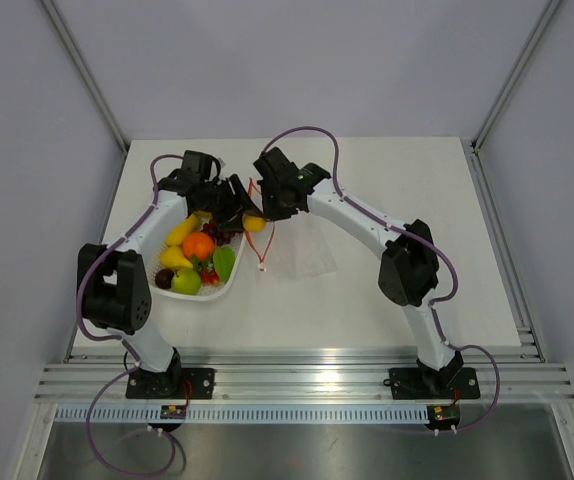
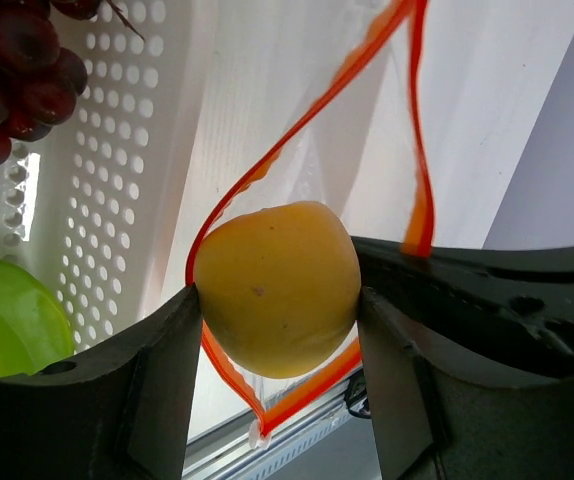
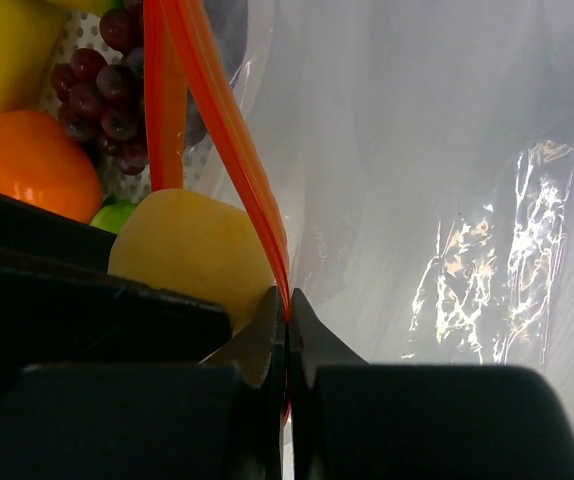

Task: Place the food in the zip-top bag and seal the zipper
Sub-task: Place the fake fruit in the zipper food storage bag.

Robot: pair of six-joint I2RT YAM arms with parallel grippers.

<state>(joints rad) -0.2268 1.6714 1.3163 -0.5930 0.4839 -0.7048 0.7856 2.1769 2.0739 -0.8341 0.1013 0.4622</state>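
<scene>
Yellow round fruit [image 2: 272, 270] clamped between left gripper [image 2: 275, 335] fingers at the open mouth of the zip-top bag [image 3: 417, 150]. Right gripper [image 3: 287, 318] fingers pinched tight on the zipper [image 3: 232, 140]. Bag sits just right of white basket [image 2: 117, 150].

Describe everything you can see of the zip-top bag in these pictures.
The zip-top bag is clear, crinkly plastic, lying on the white table right of the fruit basket. Its red-orange zipper edge is lifted and gapes open in a loop. The right gripper, shut, pinches one lip. The left gripper holds a yellow fruit at that mouth; whether it touches the bag is unclear.
</scene>
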